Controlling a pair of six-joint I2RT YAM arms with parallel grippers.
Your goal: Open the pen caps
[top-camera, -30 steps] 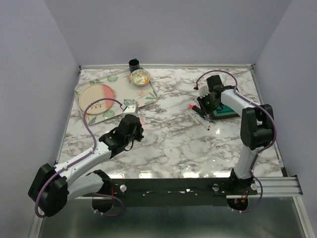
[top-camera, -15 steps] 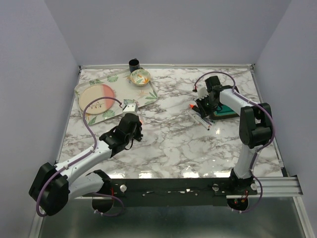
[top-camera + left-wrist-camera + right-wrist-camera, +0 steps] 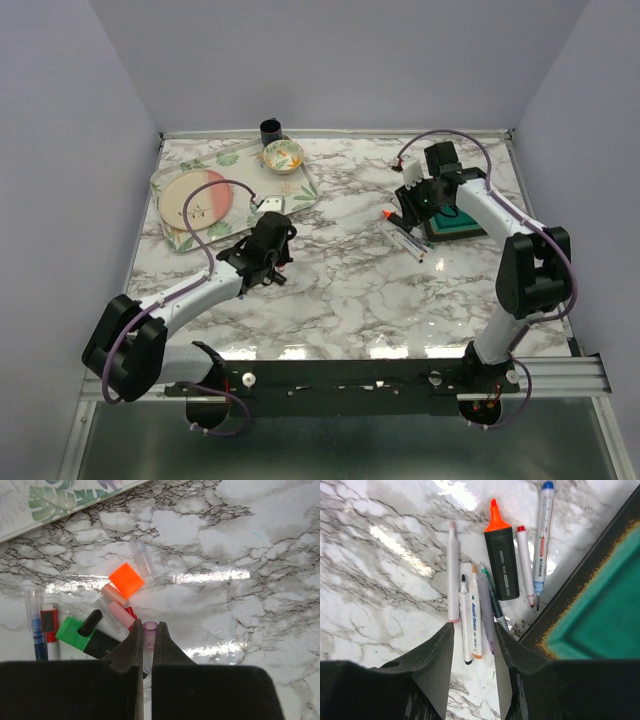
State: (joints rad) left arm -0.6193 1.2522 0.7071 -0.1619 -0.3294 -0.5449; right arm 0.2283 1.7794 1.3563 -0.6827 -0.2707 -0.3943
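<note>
My left gripper (image 3: pixel 148 630) is shut on a small translucent purple pen cap (image 3: pixel 149 628), above the table by a pile of loose caps: orange (image 3: pixel 126 580), pink (image 3: pixel 121 614), green (image 3: pixel 72 632), black (image 3: pixel 90 622), red (image 3: pixel 49 622) and clear ones. My right gripper (image 3: pixel 473 627) is open above a row of uncapped pens: a black highlighter with an orange tip (image 3: pixel 500 562), white pens (image 3: pixel 465 620), a grey pen (image 3: pixel 486 615), and red-ended (image 3: pixel 525 565) and blue-ended (image 3: pixel 543 535) pens. In the top view the left gripper (image 3: pixel 268 245) is centre left and the right gripper (image 3: pixel 412 203) is near the pens (image 3: pixel 405 237).
A leaf-patterned tray (image 3: pixel 235 185) holds a plate (image 3: pixel 195 197) and a bowl (image 3: pixel 283 155) at the back left, with a black cup (image 3: pixel 270 129) behind it. A dark tray with a teal inside (image 3: pixel 462 222) lies right of the pens; its edge (image 3: pixel 580 580) is beside my right fingers.
The left arm has stretched farther from its base, carrying its gripper back and slightly right. The right gripper has shifted a little back above the pens.
</note>
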